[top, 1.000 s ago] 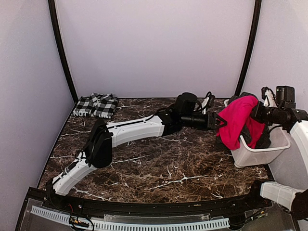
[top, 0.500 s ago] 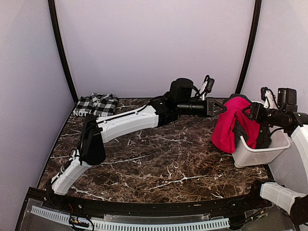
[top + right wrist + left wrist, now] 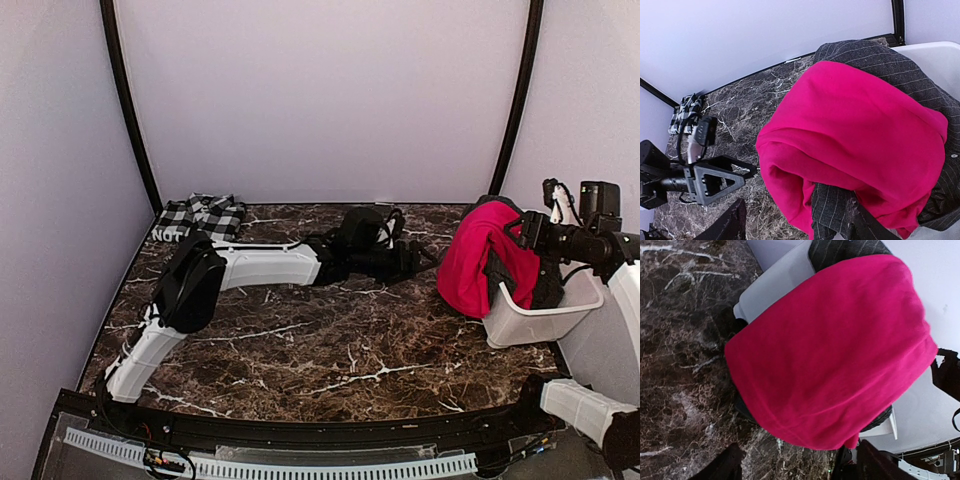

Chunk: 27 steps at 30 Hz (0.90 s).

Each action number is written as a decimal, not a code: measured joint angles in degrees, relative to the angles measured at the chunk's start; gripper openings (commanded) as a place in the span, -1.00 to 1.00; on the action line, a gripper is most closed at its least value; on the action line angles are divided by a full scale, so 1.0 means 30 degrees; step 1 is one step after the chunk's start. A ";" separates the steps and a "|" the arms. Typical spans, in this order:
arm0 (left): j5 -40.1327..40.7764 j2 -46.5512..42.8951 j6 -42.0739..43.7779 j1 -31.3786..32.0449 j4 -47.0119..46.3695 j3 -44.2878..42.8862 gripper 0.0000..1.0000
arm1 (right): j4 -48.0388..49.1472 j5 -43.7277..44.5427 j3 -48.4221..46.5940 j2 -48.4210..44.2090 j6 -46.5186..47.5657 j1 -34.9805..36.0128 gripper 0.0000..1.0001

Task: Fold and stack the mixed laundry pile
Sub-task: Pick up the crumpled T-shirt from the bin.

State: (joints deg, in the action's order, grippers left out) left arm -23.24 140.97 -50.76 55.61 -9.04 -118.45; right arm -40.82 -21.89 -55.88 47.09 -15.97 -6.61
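I saw the red garment [image 3: 480, 255] draped over the inner rim of the white bin [image 3: 540, 322] at the right edge of the table [image 3: 330, 350], lying on a dark pinstriped cloth [image 3: 865, 55] heaped in that bin. The left gripper [image 3: 425, 263] sat low over the table's middle, jaws apart and empty, aimed at the red cloth but short of it. The right gripper [image 3: 518, 232] hovered just beside the garment's top, fingers spread, clamped on nothing. The checked garment [image 3: 200, 218] lay folded in the far left corner.
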 measured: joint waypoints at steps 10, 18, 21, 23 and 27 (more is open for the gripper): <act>-0.1260 0.3585 -0.4444 0.0000 -0.5399 -0.0408 0.98 | 0.0007 -0.0313 0.0000 -0.0036 -0.0051 0.0000 0.29; -0.1690 0.7774 -0.6717 0.0015 -0.7351 -0.5078 0.98 | 0.0015 -0.0357 0.0000 -0.0029 -0.0051 0.0000 0.29; -0.1749 0.9216 -0.7402 0.0036 -0.7664 -0.7665 0.79 | 0.0015 -0.0357 0.0000 -0.0015 -0.0051 0.0000 0.29; -0.1770 0.9566 -0.7817 0.0058 -0.7985 -0.8495 0.56 | 0.0015 -0.0357 0.0000 -0.0015 -0.0051 0.0000 0.29; -0.2135 0.9610 -0.8189 0.0087 -0.9107 -0.8969 0.03 | 0.0015 -0.0357 0.0000 -0.0015 -0.0051 0.0000 0.30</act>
State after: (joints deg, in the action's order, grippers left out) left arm -29.65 169.80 -75.33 55.88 -36.36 -145.36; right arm -40.77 -22.96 -55.88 47.05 -16.12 -6.61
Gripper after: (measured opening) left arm 0.710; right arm 0.646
